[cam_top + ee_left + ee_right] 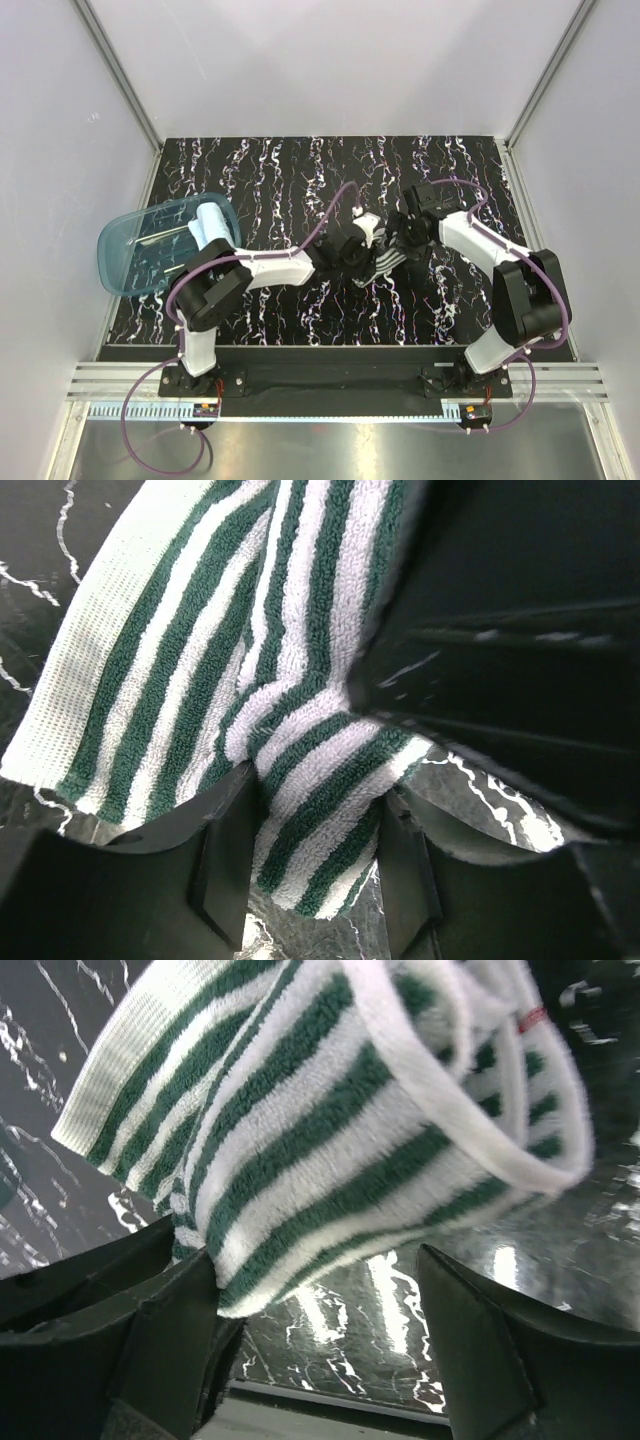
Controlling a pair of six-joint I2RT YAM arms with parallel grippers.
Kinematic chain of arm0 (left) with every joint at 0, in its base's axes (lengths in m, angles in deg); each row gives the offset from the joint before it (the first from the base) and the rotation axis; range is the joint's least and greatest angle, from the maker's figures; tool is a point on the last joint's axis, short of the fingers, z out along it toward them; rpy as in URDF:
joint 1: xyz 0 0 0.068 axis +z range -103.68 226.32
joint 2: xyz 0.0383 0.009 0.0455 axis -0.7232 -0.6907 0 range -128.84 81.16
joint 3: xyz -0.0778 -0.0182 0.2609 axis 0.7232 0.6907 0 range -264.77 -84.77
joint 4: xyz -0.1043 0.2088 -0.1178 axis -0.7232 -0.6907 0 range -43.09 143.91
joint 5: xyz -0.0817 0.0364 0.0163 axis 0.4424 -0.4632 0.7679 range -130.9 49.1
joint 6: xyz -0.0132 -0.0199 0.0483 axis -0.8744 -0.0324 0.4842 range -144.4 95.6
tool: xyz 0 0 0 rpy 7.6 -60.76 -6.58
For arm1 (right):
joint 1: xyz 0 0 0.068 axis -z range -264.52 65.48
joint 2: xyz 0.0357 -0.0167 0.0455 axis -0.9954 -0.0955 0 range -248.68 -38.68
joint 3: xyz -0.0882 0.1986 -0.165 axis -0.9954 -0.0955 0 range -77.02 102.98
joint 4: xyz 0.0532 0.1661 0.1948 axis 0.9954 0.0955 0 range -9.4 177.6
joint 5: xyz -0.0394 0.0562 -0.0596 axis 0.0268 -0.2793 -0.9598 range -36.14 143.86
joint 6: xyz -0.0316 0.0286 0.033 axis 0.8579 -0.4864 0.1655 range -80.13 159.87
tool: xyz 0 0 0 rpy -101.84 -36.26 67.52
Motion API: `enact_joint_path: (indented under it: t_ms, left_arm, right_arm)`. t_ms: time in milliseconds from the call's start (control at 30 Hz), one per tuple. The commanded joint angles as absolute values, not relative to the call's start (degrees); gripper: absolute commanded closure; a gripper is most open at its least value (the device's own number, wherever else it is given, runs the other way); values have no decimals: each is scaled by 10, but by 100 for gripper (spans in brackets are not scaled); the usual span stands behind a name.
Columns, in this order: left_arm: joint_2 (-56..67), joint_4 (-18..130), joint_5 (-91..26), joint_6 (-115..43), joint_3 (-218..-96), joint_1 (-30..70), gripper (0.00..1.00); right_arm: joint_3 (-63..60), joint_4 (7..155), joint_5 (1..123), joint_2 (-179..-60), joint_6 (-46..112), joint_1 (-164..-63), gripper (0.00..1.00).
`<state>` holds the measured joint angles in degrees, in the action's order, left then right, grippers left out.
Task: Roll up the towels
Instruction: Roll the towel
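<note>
The left gripper (315,865) is about half closed, pinching a bunched fold of the striped towel (190,650) between both fingers. The right gripper (320,1305) stands wide open with nothing in it (the cloth seems only to touch one finger). The towel lies loosely curled at the middle of the table (300,170), between the two arms. It looks soft, light and floppy, apt to uncurl, so take the thick curled body rather than a loose edge.

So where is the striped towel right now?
In the top view the striped towel sits mid-table, just right of centre, bunched between the left gripper and right gripper, well right of the blue tub.
</note>
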<state>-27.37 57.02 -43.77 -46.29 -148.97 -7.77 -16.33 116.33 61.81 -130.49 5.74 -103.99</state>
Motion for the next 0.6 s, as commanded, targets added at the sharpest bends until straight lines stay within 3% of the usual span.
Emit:
enact_joint_path:
  t_ms: [0, 233, 567]
  left_arm:
    - [-326, 478, -343, -502, -1465, -35, 54]
    - [-313, 450, -249, -529, -1455, 13, 55]
    - [-355, 398, -81, -595, -1496, 82, 53]
  right_arm:
    - [-128, 1244, 587, -1240, 76, -1052, 15]
    - [-161, 1224, 545, -1114, 37, -1037, 11]
    - [-260, 1102, 651, -1040, 2, -1037, 10]
